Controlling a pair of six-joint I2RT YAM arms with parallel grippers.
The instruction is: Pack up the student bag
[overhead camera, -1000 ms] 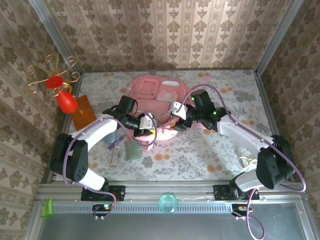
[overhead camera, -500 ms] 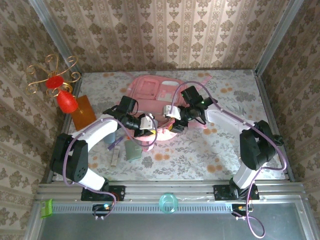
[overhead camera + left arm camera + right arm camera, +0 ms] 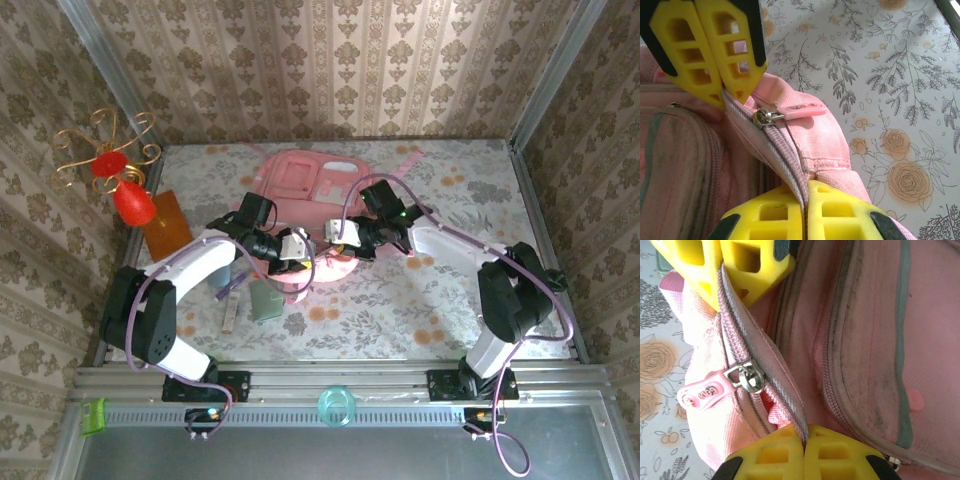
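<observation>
1. Top external: places the large soft pink fabric student bag (image 3: 300, 180) flat at the far middle of the flower-printed worktop (image 3: 400, 310). Puts left hand (image 3: 296, 252) and right hand (image 3: 338, 238) close together at its near edge, both arms bent inward.
2. Left wrist: shows left hand (image 3: 767, 145) clenched on the grey zip tape (image 3: 742, 112) of the bag's rim, just beside the pink rubber zip pull (image 3: 797, 108). Likely to slip off under a hard pull, with so thin a pinch of fabric.
3. Right wrist: shows right hand (image 3: 765, 357) clamped on a like zip edge, near the metal slider (image 3: 746, 377). Risks tugging against the other hand and dragging the bag along instead of spreading the opening; could also strain the zip.
</observation>
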